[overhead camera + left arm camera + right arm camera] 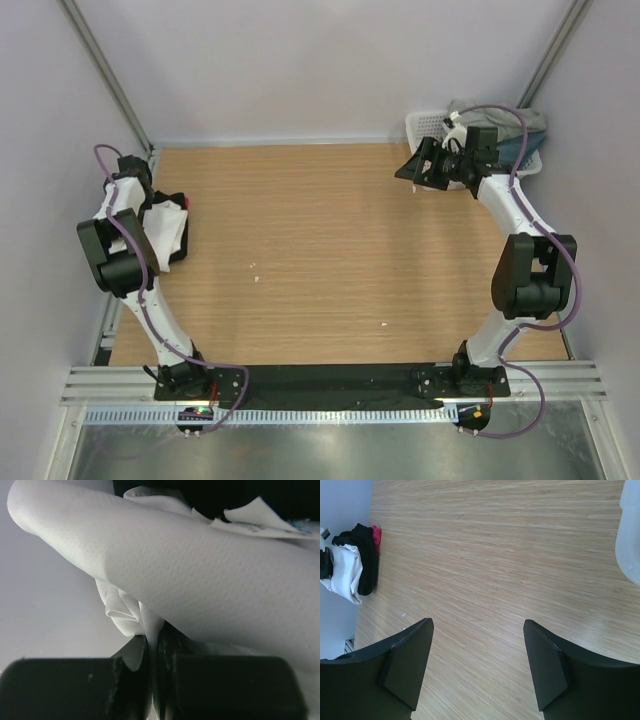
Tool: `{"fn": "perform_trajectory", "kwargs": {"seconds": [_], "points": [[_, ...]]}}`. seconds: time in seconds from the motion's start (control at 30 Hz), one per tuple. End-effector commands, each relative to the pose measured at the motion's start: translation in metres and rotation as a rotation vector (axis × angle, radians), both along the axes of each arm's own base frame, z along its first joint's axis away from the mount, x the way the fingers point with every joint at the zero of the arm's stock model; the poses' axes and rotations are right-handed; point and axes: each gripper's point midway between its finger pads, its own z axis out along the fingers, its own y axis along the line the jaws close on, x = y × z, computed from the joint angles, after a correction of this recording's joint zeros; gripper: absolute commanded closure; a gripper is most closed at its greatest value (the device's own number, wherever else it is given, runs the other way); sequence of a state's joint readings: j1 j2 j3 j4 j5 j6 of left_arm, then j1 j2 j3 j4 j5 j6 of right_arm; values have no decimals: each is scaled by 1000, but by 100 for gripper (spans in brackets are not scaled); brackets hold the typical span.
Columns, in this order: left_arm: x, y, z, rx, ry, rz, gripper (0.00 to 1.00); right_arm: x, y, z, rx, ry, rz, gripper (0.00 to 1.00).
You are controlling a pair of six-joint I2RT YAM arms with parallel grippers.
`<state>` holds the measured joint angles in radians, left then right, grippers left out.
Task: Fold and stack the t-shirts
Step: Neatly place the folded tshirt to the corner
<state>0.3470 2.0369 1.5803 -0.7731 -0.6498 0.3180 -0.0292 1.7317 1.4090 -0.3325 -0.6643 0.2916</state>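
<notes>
A white t-shirt (168, 230) lies bunched on a black t-shirt (172, 200) at the table's left edge. My left gripper (150, 208) is shut on a fold of the white t-shirt (200, 580), which fills the left wrist view; the gripper (155, 642) pinches the cloth between its jaws. A blue label (301, 526) shows at the top right there. My right gripper (412, 166) is open and empty above bare table, beside the basket. In the right wrist view the gripper (477, 630) faces the distant white (344, 570) and black (366, 555) shirts. Grey-green and teal shirts (505, 125) lie in the basket.
The white lattice basket (425, 124) stands at the back right corner; its rim shows in the right wrist view (630, 535). Something pink-red (376, 535) lies beside the black shirt. Small white specks (254, 268) dot the wooden table (320, 240). Walls close in on three sides.
</notes>
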Motion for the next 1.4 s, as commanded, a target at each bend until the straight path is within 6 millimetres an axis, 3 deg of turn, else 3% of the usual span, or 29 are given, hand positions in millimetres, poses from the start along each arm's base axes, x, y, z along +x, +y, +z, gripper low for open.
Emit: {"fn": "perform_trajectory", "kwargs": {"seconds": [0.0,0.03,0.07,0.17,0.27,0.3,0.37,0.43,0.53,0.57,0.63,0.67,0.73,0.9,1.0,1.17,1.37], "points": [[11,4,41,55,-103,17,100,-1,1,27,5,-83,2,21],[15,0,47,24,-141,10,93,-2,1,28,6,-83,2,21],[21,-6,54,-5,-184,-3,64,-2,1,27,6,-82,2,21],[46,-29,100,-53,-349,-87,33,-4,1,22,4,-73,3,21],[67,-54,158,-74,-484,-176,25,-7,0,18,1,-63,2,21],[73,-60,186,-73,-548,-200,24,-8,1,16,-1,-58,3,21],[80,-73,217,-98,-637,-242,1,-8,0,14,-3,-56,3,21],[84,-83,226,-146,-678,-269,0,-7,-1,12,-6,-54,-1,21],[78,-92,204,-210,-629,-275,0,-4,-1,15,-11,-65,-1,20],[74,-100,181,-264,-574,-285,0,-3,-1,16,-11,-68,-3,21],[66,-108,158,-318,-513,-287,0,-1,-1,23,-13,-86,-4,20],[58,-119,137,-387,-451,-322,0,-1,-2,24,-13,-82,-6,20],[44,-134,116,-473,-380,-337,0,0,-1,30,-9,-89,-9,20],[18,-182,90,-674,-175,-470,1,-2,-1,29,-10,-96,-1,20],[11,-179,76,-664,-90,-445,0,-10,-1,25,-18,-102,8,20],[38,-165,66,-616,-94,-399,0,-27,-1,11,-25,-78,21,20],[59,-154,38,-606,-27,-304,1,-33,-7,3,-20,-60,3,20]]}}
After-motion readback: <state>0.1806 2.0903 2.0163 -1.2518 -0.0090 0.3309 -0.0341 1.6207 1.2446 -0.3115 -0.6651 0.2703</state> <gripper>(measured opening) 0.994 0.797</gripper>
